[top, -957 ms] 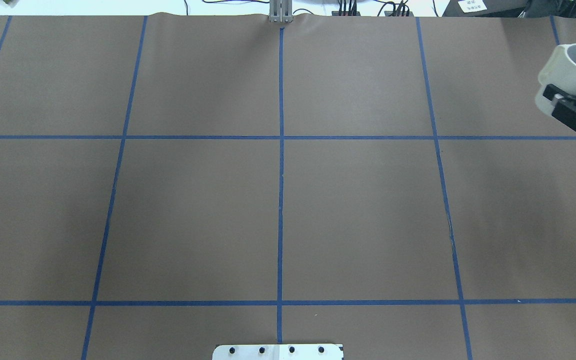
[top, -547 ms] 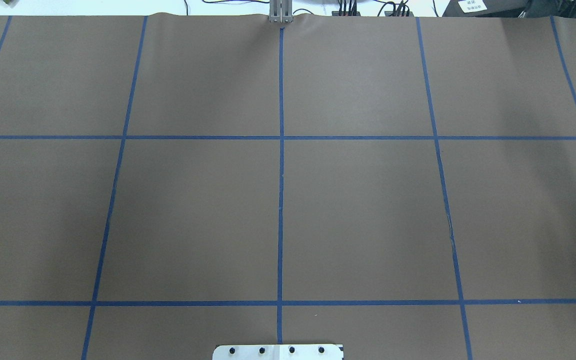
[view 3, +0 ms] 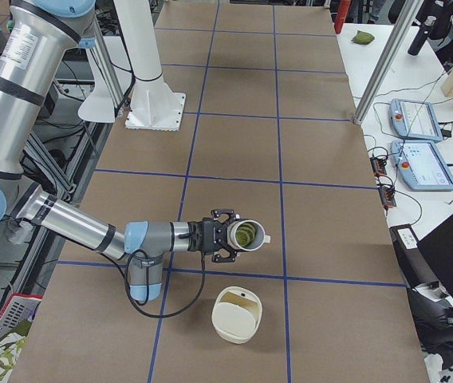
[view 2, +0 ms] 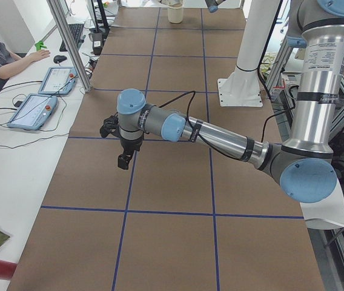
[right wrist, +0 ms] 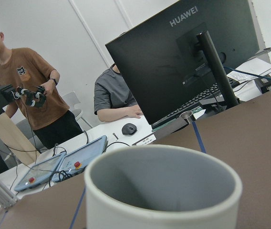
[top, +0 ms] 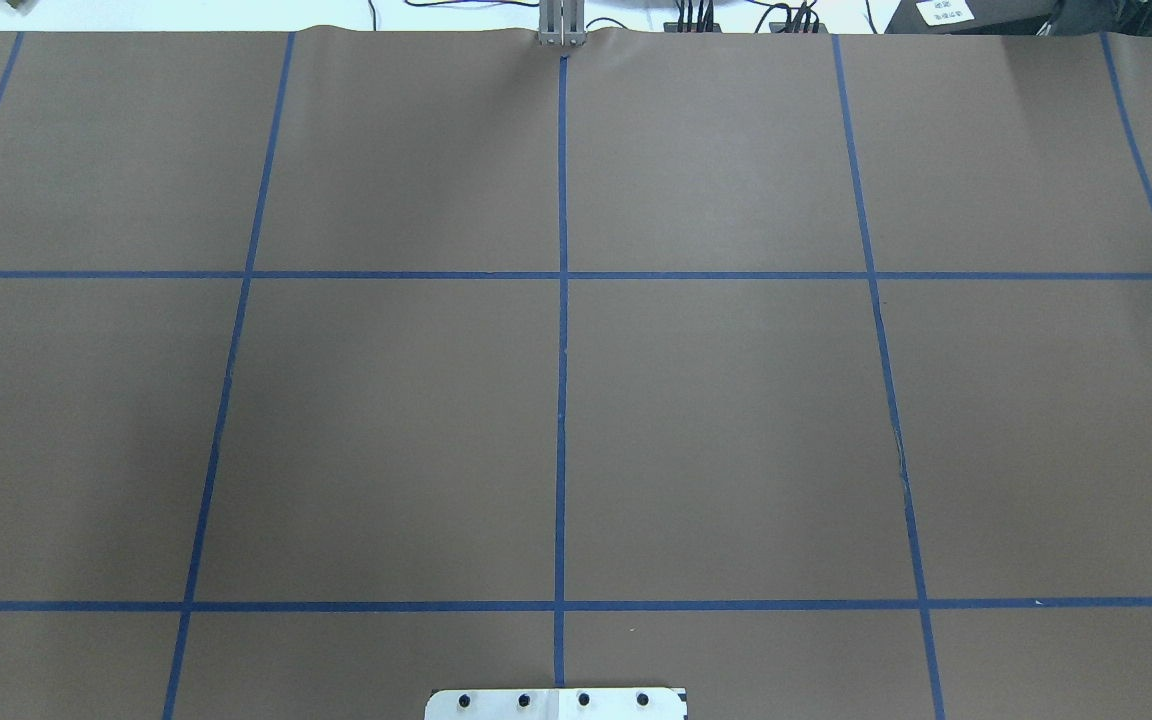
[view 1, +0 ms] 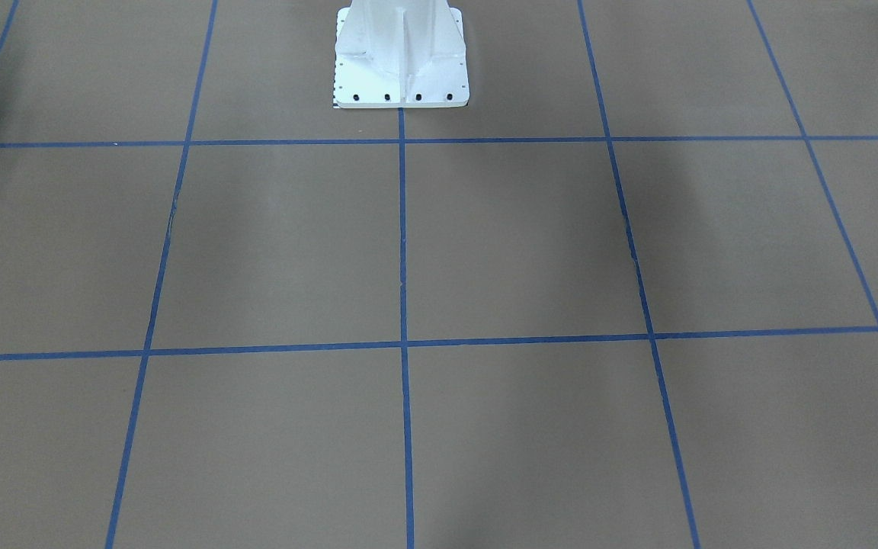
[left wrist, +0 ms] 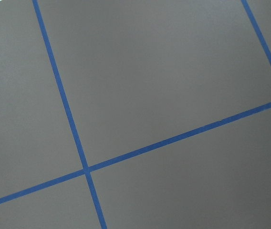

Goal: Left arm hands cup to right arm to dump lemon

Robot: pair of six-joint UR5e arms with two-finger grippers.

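Cup (view 3: 255,238): white, grey inside, held mouth up, lower centre of right-side view.
Lemon (view 3: 244,234): yellow-green, ringed, inside cup mouth.
My right gripper (view 3: 228,235): at cup's base; holding cup.
My left gripper (view 2: 123,159): open, empty.

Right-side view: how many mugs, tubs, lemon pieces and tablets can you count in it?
Mug: 1
Tub: 1
Lemon piece, inside the mug: 1
Tablets: 2
Total: 5
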